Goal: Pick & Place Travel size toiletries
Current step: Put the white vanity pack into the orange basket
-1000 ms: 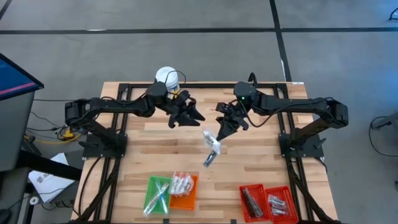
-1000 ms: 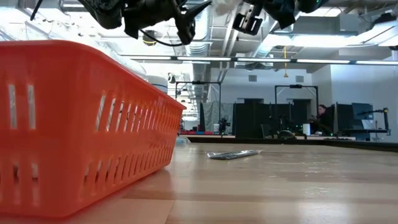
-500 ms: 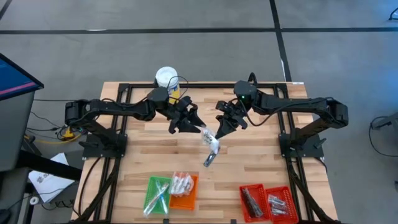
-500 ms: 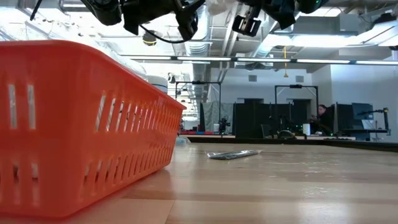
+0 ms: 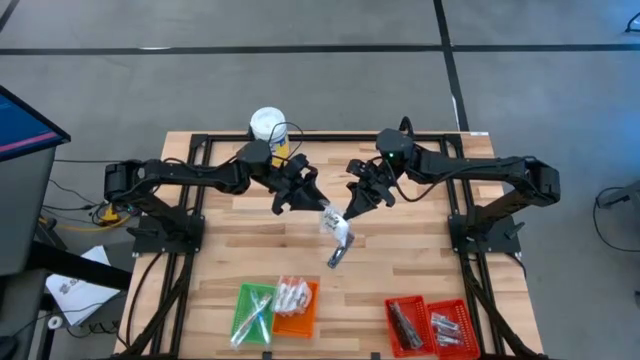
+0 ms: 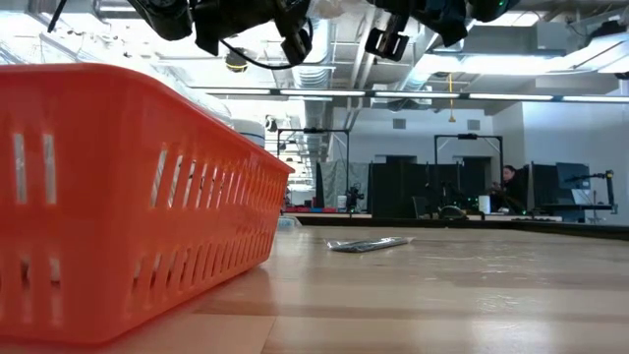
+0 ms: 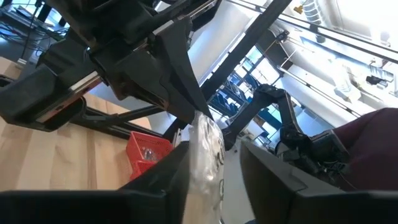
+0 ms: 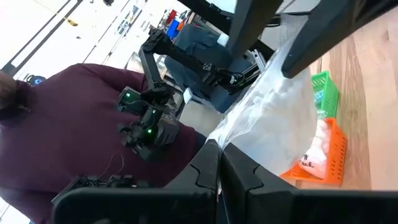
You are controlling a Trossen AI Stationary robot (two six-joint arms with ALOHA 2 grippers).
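Observation:
A clear crinkly packet [image 5: 335, 222] is held high above the table's middle. My right gripper [image 5: 347, 210] is shut on it. My left gripper [image 7: 214, 163] comes from the left, open, with one finger on each side of the packet's free end [image 7: 206, 146]. A slim dark tube [image 5: 338, 257] lies flat on the wood below, and also shows in the low view as the tube [image 6: 369, 244]. Both grippers reach into the top of the low view, the left gripper [image 6: 295, 34] beside the right gripper [image 6: 386, 39]. My right gripper pinches one end of the packet [image 8: 235, 132] between its two fingers. It comes roughly level from the table's right side. The packet is lifted clear and sticks out toward my left gripper. My left gripper's fingers flank the packet; whether one touches it I cannot tell.
A white-lidded tub [image 5: 268, 124] stands at the far edge behind my left arm. A green tray [image 5: 253, 313] and an orange tray [image 5: 296, 306] sit at the near left. Two red trays [image 5: 428, 326] sit at the near right. A person in dark red [image 8: 87, 124] stands at the table's near side.
My left gripper has swung a little toward the table's near side, up to the packet, and its fingers now stand around the packet's free end. The white-lidded tub behind the arm now shows fully. My right gripper has kept its hold.

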